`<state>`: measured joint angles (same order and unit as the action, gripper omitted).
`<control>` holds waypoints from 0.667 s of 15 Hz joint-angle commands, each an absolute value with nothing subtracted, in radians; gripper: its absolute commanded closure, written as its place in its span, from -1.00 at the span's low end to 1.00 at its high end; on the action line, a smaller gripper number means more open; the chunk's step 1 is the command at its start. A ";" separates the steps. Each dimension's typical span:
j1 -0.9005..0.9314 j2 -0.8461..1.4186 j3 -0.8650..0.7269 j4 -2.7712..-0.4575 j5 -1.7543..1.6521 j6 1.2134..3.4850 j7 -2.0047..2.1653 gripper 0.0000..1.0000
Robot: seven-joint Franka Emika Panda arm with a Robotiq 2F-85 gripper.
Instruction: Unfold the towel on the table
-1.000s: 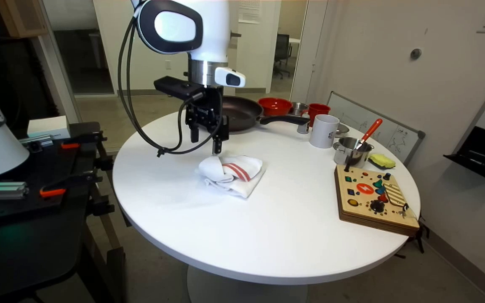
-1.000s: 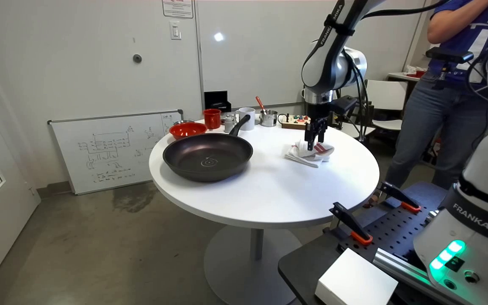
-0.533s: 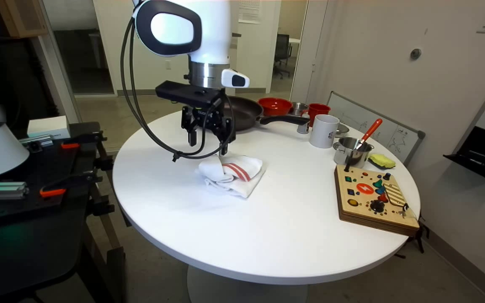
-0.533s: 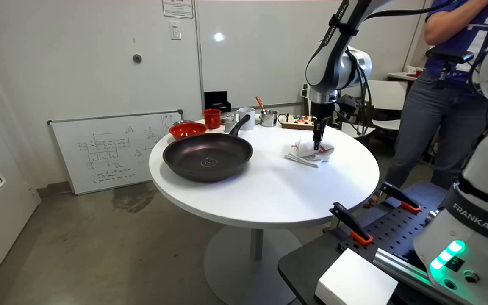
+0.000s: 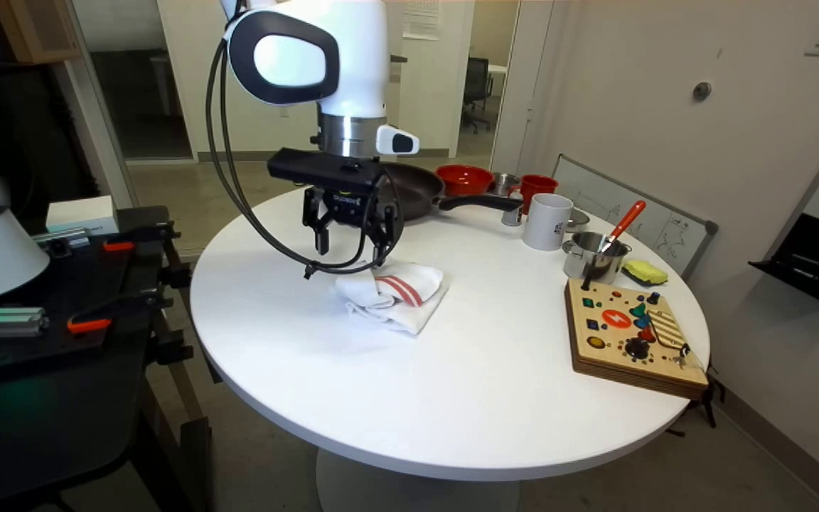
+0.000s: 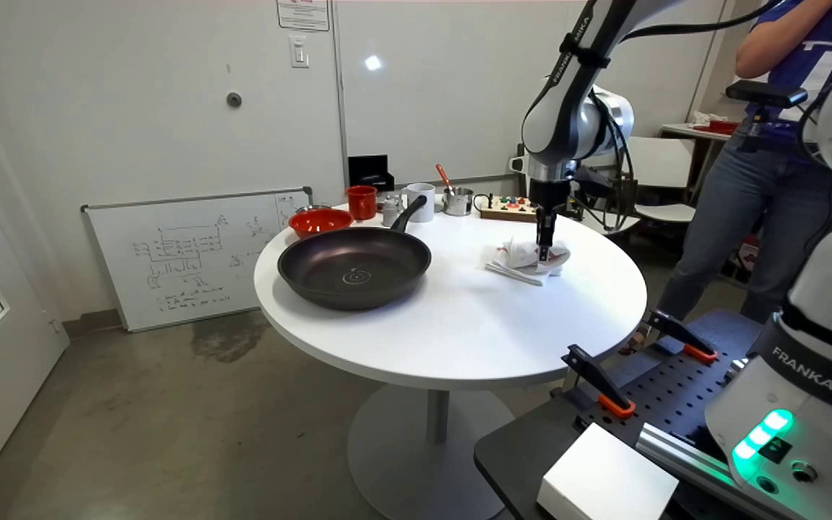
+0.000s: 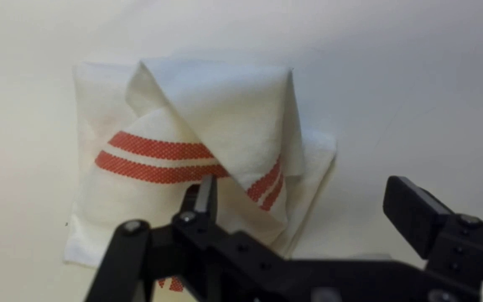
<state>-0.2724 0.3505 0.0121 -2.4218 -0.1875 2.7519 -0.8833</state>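
A white towel [image 5: 399,299] with red stripes lies folded and rumpled on the round white table [image 5: 480,384]. The wrist view shows its top layer [image 7: 233,113] turned over in a slanting flap with a striped corner. My gripper [image 5: 350,256] points down at the towel's edge, fingers wide apart with nothing between them. In the wrist view one finger [image 7: 208,197] overlaps the towel, while the opposite finger [image 7: 413,214] stands over bare tabletop. Whether a fingertip touches the cloth I cannot tell. The gripper's linkage hides part of the towel's lower side there.
Behind the gripper stands a black frying pan [image 6: 354,267], its handle reaching toward a white mug [image 5: 547,222]. A red bowl [image 6: 320,221], a steel pot [image 5: 594,257] with a red-handled tool and a wooden switch board [image 5: 630,334] line the table's rim. A person [image 6: 770,180] stands nearby.
My gripper has turned about its upright axis and come down a little, so its fingers now line up one behind the other in an exterior view. The towel lies as before.
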 commanded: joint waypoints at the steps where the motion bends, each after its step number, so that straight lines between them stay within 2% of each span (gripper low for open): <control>1: -0.233 0.392 -0.030 -2.413 -0.232 2.822 -0.865 -1.00; 2: -0.216 0.402 -0.049 -2.409 -0.253 2.832 -0.844 -1.00; 3: -0.209 0.409 -0.057 -2.406 -0.265 2.836 -0.840 -0.50; 5: -0.182 0.424 -0.084 -2.398 -0.302 2.842 -0.804 -0.37; 10: -0.160 0.434 -0.089 -2.327 -0.294 2.793 -0.708 0.38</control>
<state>-0.1894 0.4130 -0.0708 -2.3885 -0.2847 2.8225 -0.7817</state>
